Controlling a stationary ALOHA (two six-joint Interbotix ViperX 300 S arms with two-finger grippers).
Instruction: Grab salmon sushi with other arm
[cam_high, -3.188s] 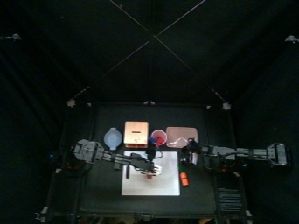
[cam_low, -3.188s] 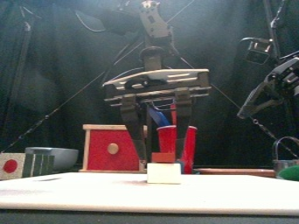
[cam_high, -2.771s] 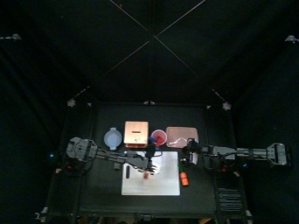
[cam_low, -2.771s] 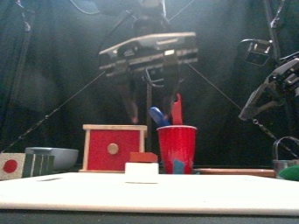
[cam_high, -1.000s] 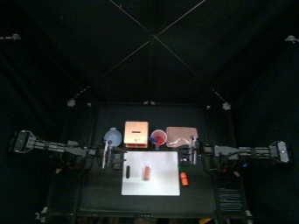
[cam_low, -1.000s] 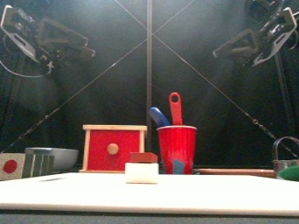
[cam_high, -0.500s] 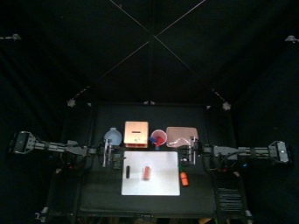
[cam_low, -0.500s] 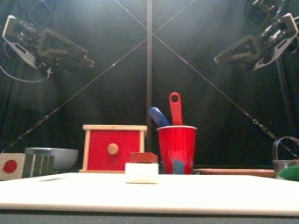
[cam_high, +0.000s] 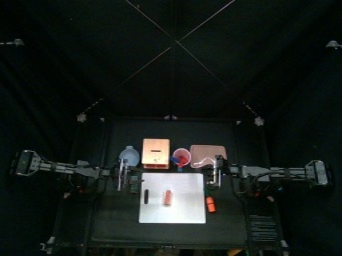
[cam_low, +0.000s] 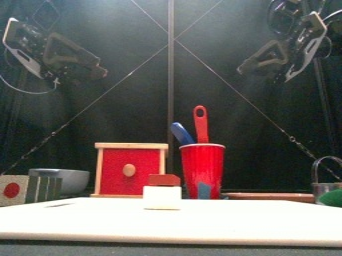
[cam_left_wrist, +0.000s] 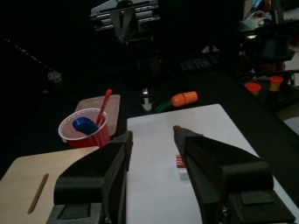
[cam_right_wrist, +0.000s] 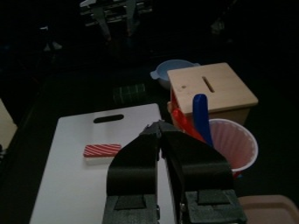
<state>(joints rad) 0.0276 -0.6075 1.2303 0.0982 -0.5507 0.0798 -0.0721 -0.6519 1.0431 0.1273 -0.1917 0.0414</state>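
Observation:
The salmon sushi (cam_high: 168, 197), a small dark-red slab on a white rice block (cam_low: 163, 182), lies free near the middle of the white board (cam_high: 189, 185). It also shows in the right wrist view (cam_right_wrist: 101, 150) and partly behind a jaw in the left wrist view (cam_left_wrist: 180, 162). My left gripper (cam_high: 130, 177) is open and empty, raised off the board's left edge (cam_low: 91, 68). My right gripper (cam_high: 218, 177) is shut and empty, raised off the board's right side (cam_low: 257, 66), its jaws pointing toward the board (cam_right_wrist: 158, 129).
A brighter orange piece (cam_high: 210, 205) lies just off the board's right edge. Behind the board stand a red-fronted wooden box (cam_low: 131, 170), a red cup with utensils (cam_low: 201, 170), a blue bowl (cam_right_wrist: 176, 68) and a pinkish tray (cam_high: 205, 155).
My left gripper let go of the sushi on the board, rose and drew back to the left. In the last second my right gripper has edged inward and slightly lower.

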